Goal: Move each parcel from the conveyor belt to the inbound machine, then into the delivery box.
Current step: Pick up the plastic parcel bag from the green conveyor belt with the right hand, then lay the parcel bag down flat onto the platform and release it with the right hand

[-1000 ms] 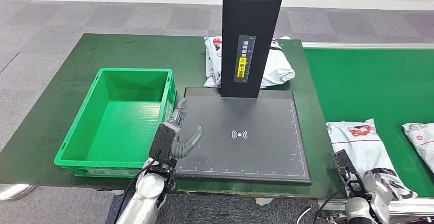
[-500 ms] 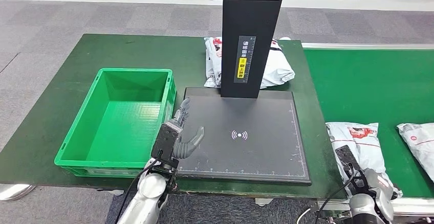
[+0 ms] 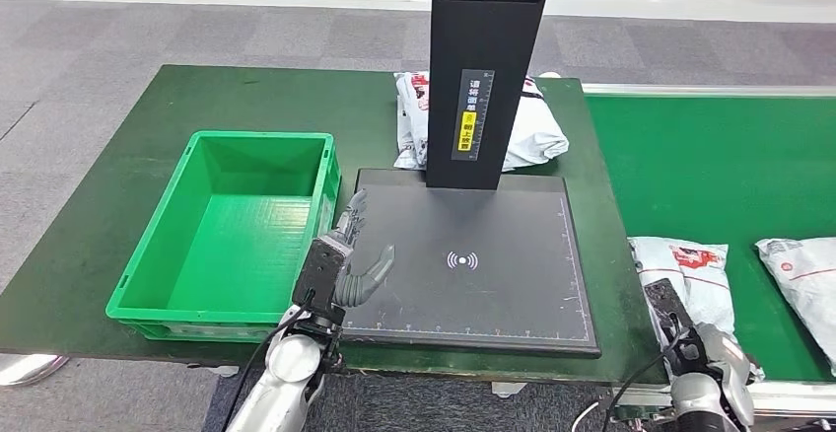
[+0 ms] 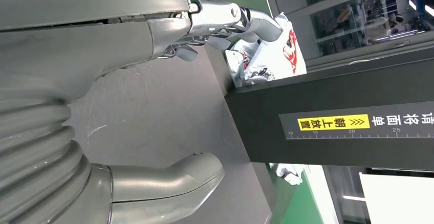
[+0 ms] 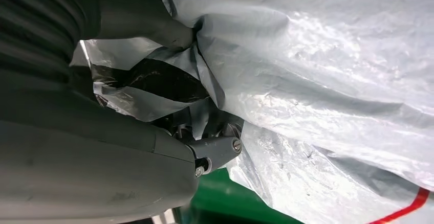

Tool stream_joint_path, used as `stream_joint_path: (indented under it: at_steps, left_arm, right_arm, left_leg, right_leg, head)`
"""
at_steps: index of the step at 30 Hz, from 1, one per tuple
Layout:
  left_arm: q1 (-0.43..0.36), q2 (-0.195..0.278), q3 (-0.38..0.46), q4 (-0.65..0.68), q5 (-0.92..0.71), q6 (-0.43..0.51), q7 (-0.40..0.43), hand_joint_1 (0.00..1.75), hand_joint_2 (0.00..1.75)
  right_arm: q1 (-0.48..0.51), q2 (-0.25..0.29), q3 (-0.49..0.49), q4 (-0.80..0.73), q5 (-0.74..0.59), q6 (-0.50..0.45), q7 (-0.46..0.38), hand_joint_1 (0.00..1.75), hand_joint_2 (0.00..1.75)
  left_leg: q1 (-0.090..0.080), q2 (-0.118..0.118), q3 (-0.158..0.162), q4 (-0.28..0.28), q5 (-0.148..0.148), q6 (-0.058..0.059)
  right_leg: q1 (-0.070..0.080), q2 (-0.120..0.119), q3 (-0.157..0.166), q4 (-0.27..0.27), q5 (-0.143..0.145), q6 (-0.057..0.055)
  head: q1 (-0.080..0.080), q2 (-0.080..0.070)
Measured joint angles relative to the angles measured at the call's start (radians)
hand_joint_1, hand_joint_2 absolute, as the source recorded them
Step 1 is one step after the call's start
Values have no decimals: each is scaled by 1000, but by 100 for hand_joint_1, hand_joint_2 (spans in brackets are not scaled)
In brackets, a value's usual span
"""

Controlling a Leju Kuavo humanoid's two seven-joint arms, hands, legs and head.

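At near right on the conveyor belt (image 3: 710, 166), right hand (image 3: 712, 353) has its fingers (image 5: 215, 150) bunched into a grey parcel (image 3: 690, 274), gripping it. Second parcel (image 3: 803, 274) lies just right. Left hand (image 3: 340, 254) hovers open-fingered, empty, over the inbound machine (image 3: 473, 254), beside the green delivery box (image 3: 232, 225).

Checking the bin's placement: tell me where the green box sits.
Head view: the green box sits on the table's left side, just left of the black scanner plate.
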Motion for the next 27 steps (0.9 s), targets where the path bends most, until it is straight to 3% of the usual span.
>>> stream_joint_path:
  at_steps: [3, 7, 9, 12, 17, 27]
  left_arm:
    - [1, 2, -1, -1, 9, 8, -4, 0, 175]
    - [2, 4, -1, -1, 23, 13, -22, 0, 175]
    - [2, 4, -1, 0, 26, 15, -35, 0, 175]
    - [2, 3, -2, 7, 27, 20, -50, 0, 175]
    - [2, 1, -2, 17, 19, 25, -64, 0, 175]
    - [2, 1, -1, 17, 3, 28, -70, 0, 175]
  right_arm:
    - [3, 1, -24, 0, -221, 33, -130, 175, 175]
    - [24, 15, -101, -16, -793, 185, -328, 175, 175]
    - [44, 29, -122, -47, -1046, 221, -364, 175, 175]
    - [68, 58, -122, -131, -1283, 217, -389, 175, 175]
    - [105, 109, -65, -332, -1449, 175, -420, 175, 175]
    - [123, 143, 88, -568, -1506, 169, -461, 175, 175]
  left_leg:
    - [0, 3, 0, 0, -1, 0]
    - [-1, 11, -9, 0, -3, 1]
    - [-1, 12, -11, 0, -4, 1]
    - [-1, 11, -8, 0, -2, -1]
    - [-1, 6, -9, -1, 1, -3]
    - [-1, 4, -11, -1, 0, -3]
  right_leg:
    - [0, 3, 0, 0, 2, 0]
    - [0, 12, -4, 0, 4, 0]
    - [0, 12, -6, 0, 3, 0]
    - [0, 11, -9, 3, 3, -2]
    - [-1, 7, -14, 6, 2, -3]
    - [-1, 3, -15, 6, 1, -4]
  head:
    - [0, 0]
    - [0, 0]
    - [0, 0]
    - [0, 0]
    - [0, 0]
    - [0, 0]
